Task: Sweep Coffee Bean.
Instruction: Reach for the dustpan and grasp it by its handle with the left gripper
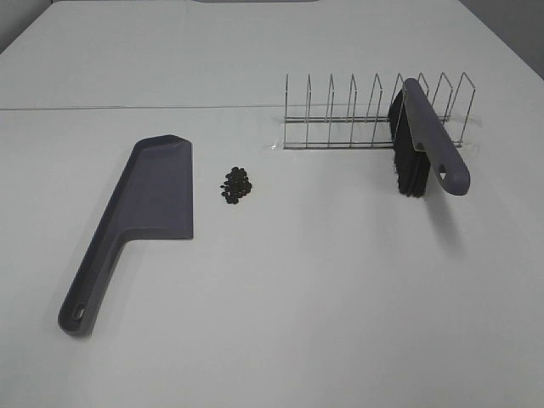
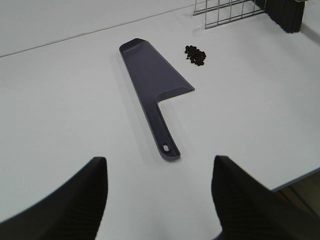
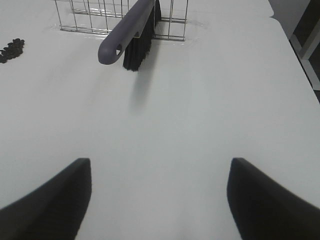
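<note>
1. Starting with left gripper and right gripper both spread wide, gripping nothing, above the near edge.
2. Locating the coffee bean mid-worktop, clustered just beside the dustpan lying toward the left edge.
3. Spotting the brush, leaning in the wire rack toward the far right corner; both grippers clear of its handle.
4. Hovering clear of the wires.

Looks like a robotics lab bench: a plain white counter carries staged props, a grey dustpan ahead of the left claw, a wire rack and brush ahead of the right claw.
</note>
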`<action>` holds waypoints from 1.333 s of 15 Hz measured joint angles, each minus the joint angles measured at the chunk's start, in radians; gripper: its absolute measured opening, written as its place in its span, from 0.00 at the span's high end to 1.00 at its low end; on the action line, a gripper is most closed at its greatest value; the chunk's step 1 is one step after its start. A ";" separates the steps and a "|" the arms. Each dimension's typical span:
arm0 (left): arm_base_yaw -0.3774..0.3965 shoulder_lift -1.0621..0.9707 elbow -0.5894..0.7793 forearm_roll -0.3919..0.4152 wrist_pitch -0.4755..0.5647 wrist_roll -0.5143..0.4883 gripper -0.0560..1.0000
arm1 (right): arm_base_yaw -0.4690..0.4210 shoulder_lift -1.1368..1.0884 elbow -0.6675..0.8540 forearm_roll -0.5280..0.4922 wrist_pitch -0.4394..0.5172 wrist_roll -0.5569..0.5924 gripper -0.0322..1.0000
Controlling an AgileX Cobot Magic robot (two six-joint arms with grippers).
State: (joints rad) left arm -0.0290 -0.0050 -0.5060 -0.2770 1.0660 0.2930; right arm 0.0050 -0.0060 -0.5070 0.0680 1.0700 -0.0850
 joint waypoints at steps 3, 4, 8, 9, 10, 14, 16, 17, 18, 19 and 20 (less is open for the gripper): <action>0.000 0.000 0.000 0.000 0.000 0.000 0.39 | 0.000 0.000 0.000 0.000 0.000 0.000 0.27; 0.000 0.000 0.000 0.000 0.000 0.000 0.39 | 0.000 0.000 0.000 0.000 0.000 0.000 0.27; 0.000 0.000 0.000 0.000 0.000 0.000 0.39 | 0.000 0.000 0.000 0.000 0.000 0.000 0.27; 0.000 0.000 0.000 0.000 0.000 0.000 0.39 | 0.000 0.000 0.000 0.000 0.000 0.000 0.27; 0.000 0.000 0.000 0.000 0.000 0.000 0.39 | 0.000 0.000 0.000 0.000 0.000 0.000 0.27; 0.000 0.000 0.000 0.000 0.000 0.000 0.39 | 0.000 0.000 0.000 0.000 0.000 0.000 0.27; 0.000 0.000 0.000 0.000 0.000 0.000 0.39 | 0.000 0.000 0.000 0.000 0.000 0.000 0.27; 0.000 0.000 0.000 0.000 0.000 0.000 0.39 | 0.000 0.000 0.000 0.000 0.000 0.000 0.27; 0.000 0.000 0.000 0.000 0.000 0.000 0.39 | 0.000 0.000 0.000 0.000 0.000 0.000 0.27; 0.000 0.000 0.000 0.000 0.000 0.000 0.39 | 0.000 0.000 0.000 0.000 0.000 0.000 0.27; 0.000 0.000 0.000 0.000 0.000 0.000 0.39 | 0.000 0.000 0.000 0.000 0.000 0.000 0.27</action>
State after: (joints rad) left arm -0.0290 -0.0050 -0.5060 -0.2770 1.0660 0.2930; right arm 0.0050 -0.0060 -0.5070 0.0680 1.0700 -0.0850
